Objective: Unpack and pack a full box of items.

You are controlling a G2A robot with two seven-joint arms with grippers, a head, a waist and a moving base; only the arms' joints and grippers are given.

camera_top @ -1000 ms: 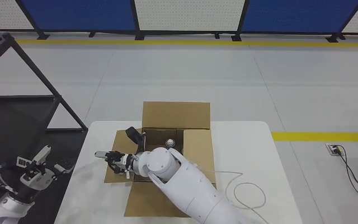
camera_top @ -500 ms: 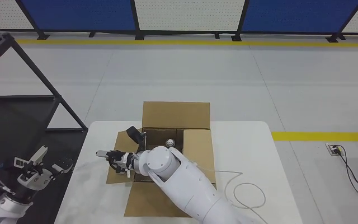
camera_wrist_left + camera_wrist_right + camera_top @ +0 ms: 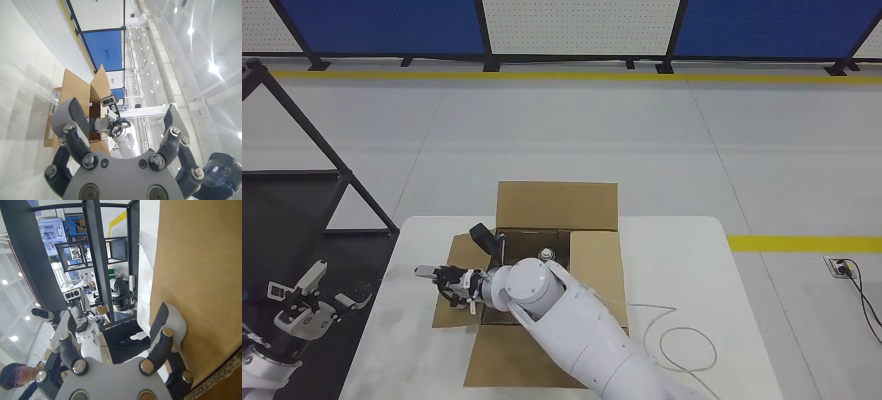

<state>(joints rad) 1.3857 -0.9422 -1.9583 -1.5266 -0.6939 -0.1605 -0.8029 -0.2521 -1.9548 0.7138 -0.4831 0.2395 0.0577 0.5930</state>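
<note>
Cardboard box (image 3: 557,205) stood open on the desk (image 3: 682,260), a pale item (image 3: 545,253) inside, the right tool (image 3: 437,277) over a side flap (image 3: 460,248). From the left wrist, the left tool (image 3: 122,106) hung open and empty, well apart from the box. From the right wrist, the right tool gaped empty, one finger (image 3: 164,317) beside the flap, perhaps touching; a hard push could crease it or shove the box.

A large industrial test hall is suggested by a pale polished floor (image 3: 642,140) marked with yellow lines (image 3: 542,73), blue partition panels (image 3: 382,25), black metal racking (image 3: 98,256) and ceiling lamps (image 3: 190,30) mounted high overhead.
</note>
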